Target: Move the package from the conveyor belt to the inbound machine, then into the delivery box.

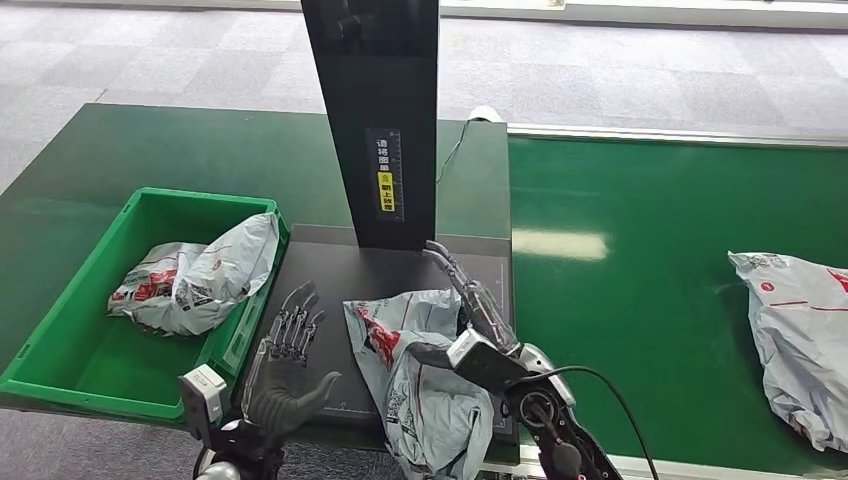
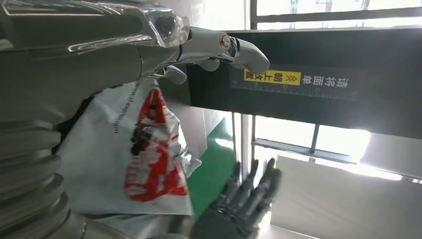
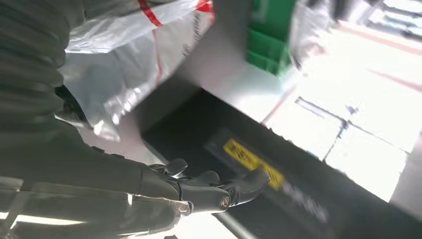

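**Soft mailer on the scanner plate, both hands beside it**

Green belting and a dark scanner base are filling the head view. A grey poly package (image 1: 420,375) is lying crumpled on the inbound machine (image 1: 330,275), overhanging its near edge. The right hand (image 1: 470,310) is moving quickly at it, fingers extended; whether it is gripping I cannot tell. The left hand (image 1: 285,365) is hovering spread and empty, just beside the green delivery box (image 1: 60,345), where another bag (image 1: 190,280) is lying. A third bag (image 1: 795,330) is waiting on the conveyor belt (image 1: 640,260).

Left wrist view: the package (image 2: 144,154) is hanging limp, red print unreadable; it is likely light, floppy and slick, best gathered around its bulk. The yellow label (image 2: 272,76) is carrying Chinese characters.

Right wrist view: the fingers (image 3: 239,186) are lying nearly straight.
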